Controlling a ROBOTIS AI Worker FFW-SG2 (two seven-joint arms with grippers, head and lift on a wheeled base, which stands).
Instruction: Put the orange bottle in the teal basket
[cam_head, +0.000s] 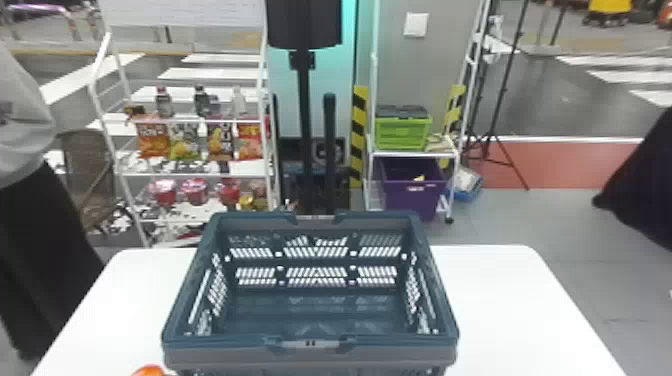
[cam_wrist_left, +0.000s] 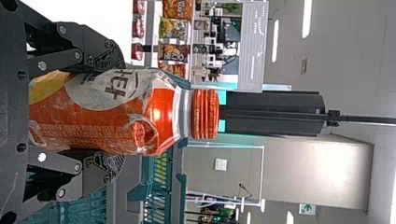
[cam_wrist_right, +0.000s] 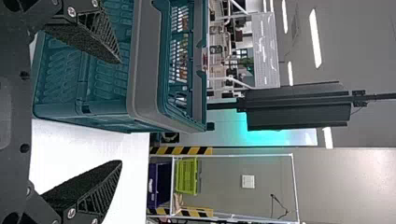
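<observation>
Where left end effector (cam_wrist_left: 111, 112) grips, orange bottle (cam_wrist_left: 123, 114) (upright), between fingers (cam_wrist_left: 109, 57)

Orange bottle (cam_wrist_left: 93, 126) held upright by left hand (cam_wrist_left: 112, 114), fingers (cam_wrist_left: 108, 56) pressed against it at nine and three o'clock. Orange cap (cam_wrist_left: 205, 114) screwed on, label partly crumpled. Clock read from above, bottle as centre, twelve straight ahead: teal basket (cam_wrist_left: 180, 198) seen near bottle at two o'clock; white counter (cam_wrist_left: 107, 16) glimpsed at ten; snack bags (cam_wrist_left: 175, 29) displayed well beyond at eleven; black panel (cam_wrist_left: 275, 114) mounted on pole (cam_wrist_left: 364, 120) at twelve; white wall plate (cam_wrist_left: 221, 164) fixed at one.
</observation>
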